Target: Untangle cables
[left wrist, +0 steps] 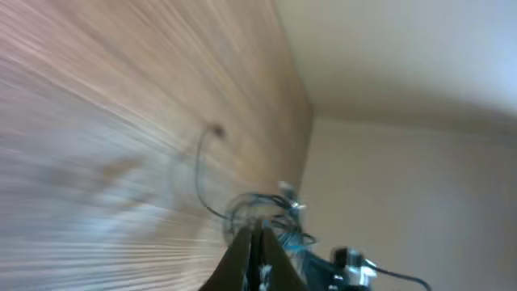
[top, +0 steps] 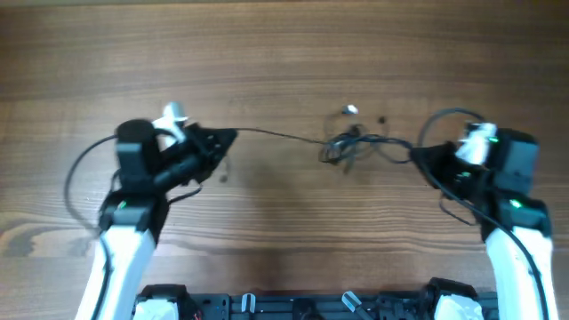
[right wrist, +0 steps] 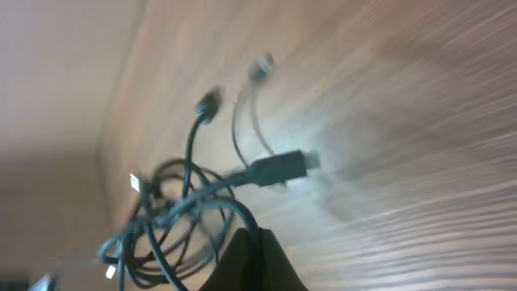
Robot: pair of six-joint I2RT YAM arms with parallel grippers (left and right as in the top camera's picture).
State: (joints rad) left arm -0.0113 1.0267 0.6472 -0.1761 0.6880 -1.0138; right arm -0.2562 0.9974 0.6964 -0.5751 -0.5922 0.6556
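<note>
A knot of thin black cables (top: pixel 348 144) hangs in the air above mid-table, with a silver plug (top: pixel 351 110) and a small black plug (top: pixel 382 119) behind it. One cable (top: pixel 276 134) runs taut from the knot to my left gripper (top: pixel 229 136), which is shut on it. My right gripper (top: pixel 416 153) is shut on another cable loop at the knot's right side. The right wrist view shows the knot (right wrist: pixel 174 218), a black plug (right wrist: pixel 279 168) and my closed jaws (right wrist: pixel 246 236) pinching a loop. The left wrist view shows my closed jaws (left wrist: pixel 257 230) with the knot (left wrist: pixel 262 212) just beyond.
A wooden table (top: pixel 284 53) spreads all round. Thicker black arm wires (top: pixel 444 117) loop beside the left arm (top: pixel 76 178) and above the right arm. The robot base sits at the front edge (top: pixel 302 304).
</note>
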